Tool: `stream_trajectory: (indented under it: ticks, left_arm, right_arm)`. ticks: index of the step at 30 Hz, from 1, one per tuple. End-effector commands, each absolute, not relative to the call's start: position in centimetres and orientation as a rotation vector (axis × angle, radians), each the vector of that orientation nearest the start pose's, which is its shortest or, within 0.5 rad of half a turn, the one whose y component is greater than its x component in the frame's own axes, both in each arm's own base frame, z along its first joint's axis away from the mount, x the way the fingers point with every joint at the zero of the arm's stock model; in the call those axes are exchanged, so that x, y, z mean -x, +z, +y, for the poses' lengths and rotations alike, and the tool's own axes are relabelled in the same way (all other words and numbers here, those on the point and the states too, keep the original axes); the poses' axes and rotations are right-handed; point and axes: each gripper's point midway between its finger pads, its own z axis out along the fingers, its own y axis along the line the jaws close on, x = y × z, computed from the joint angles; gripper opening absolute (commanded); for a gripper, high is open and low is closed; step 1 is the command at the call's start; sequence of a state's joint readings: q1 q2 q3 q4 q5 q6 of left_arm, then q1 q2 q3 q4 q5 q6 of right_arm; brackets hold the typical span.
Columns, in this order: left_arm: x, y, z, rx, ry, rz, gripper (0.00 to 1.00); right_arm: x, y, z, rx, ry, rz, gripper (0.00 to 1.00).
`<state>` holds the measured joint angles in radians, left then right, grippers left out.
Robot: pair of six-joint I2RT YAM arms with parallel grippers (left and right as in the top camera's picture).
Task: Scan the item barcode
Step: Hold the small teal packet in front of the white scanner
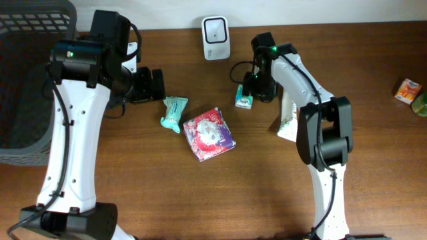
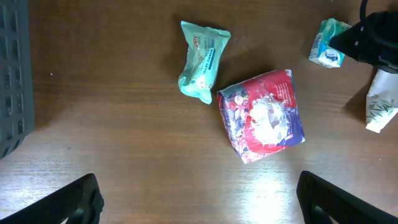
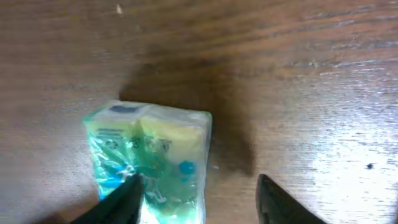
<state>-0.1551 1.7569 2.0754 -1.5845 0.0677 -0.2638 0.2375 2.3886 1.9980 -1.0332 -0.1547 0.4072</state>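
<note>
Mesh basket (image 1: 27,73) at far left, then left gripper (image 1: 159,85), fingers spread wide with nothing between, just beside teal wipes pack (image 1: 175,112) and red snack bag (image 1: 209,133). Farther right, below white barcode scanner (image 1: 216,38) at the back of the table (image 1: 267,193), small green tissue pack (image 1: 243,100) flat on the wood under right gripper (image 3: 200,196): claw spread, one finger (image 3: 124,202) overlapping the pack's corner, the other clear on bare wood, no pinch yet. Best handled, by the look of it: centre over the pack, close across its narrow width, lift clear, then turn the printed face toward the scanner window. Visible only from overhead: scanner and orange packet (image 1: 407,90) at far right. Visible only at the right wrist: the open gap beside the far finger, hidden under the arm from above.
</note>
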Motion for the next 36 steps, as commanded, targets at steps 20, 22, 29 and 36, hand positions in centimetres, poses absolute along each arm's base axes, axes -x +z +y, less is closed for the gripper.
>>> stream_trajectory:
  ticks: [20,22,29,36]
  left_arm:
    - [-35.1,27.4,-6.7,0.113,-0.178,2.843,0.99]
    - [-35.1,27.4,-6.7,0.113,-0.178,2.843,0.99]
    - [-35.1,27.4,-6.7,0.113,-0.179,2.843,0.99]
    - [-35.1,27.4,-6.7,0.113,-0.178,2.843,0.99]
  right_arm:
    - [-45.7,19.1,22.1,0.541,1.898,2.147,0.04]
    - [-46.9,21.8,22.4,0.563,2.017,2.005,0.04]
    - [-48.6,22.0,22.7,0.544,1.967,2.033,0.04]
    - [-49.4,22.6,22.8,0.644,1.909,1.942,0.04]
